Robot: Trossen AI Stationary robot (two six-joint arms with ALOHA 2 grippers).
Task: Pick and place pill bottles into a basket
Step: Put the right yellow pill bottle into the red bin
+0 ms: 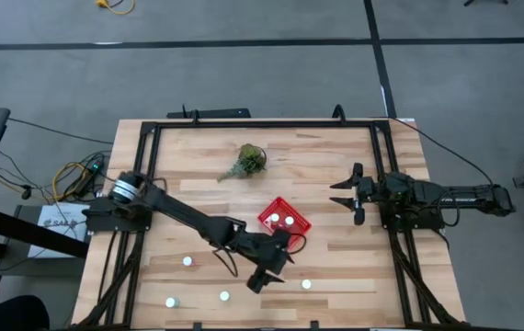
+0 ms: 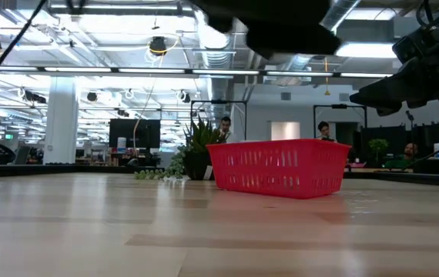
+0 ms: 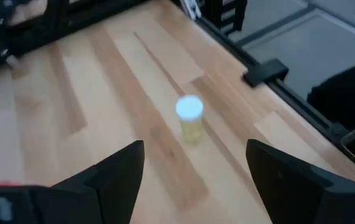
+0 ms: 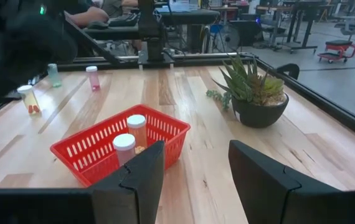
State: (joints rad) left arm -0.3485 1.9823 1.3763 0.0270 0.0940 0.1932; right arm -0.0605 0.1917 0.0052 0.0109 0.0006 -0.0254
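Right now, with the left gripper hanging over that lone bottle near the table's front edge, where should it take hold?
Probably on the body just under the white cap, coming straight down. The pill bottle stands upright and alone on bare wood, and the left gripper already has its fingers spread wider than the bottle, so closing across its round sides looks simplest.

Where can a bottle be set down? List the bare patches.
Bare: the table left of the plant; the strip between the basket and the right gripper. Crowded: the near edge, with four loose bottles and the left gripper.
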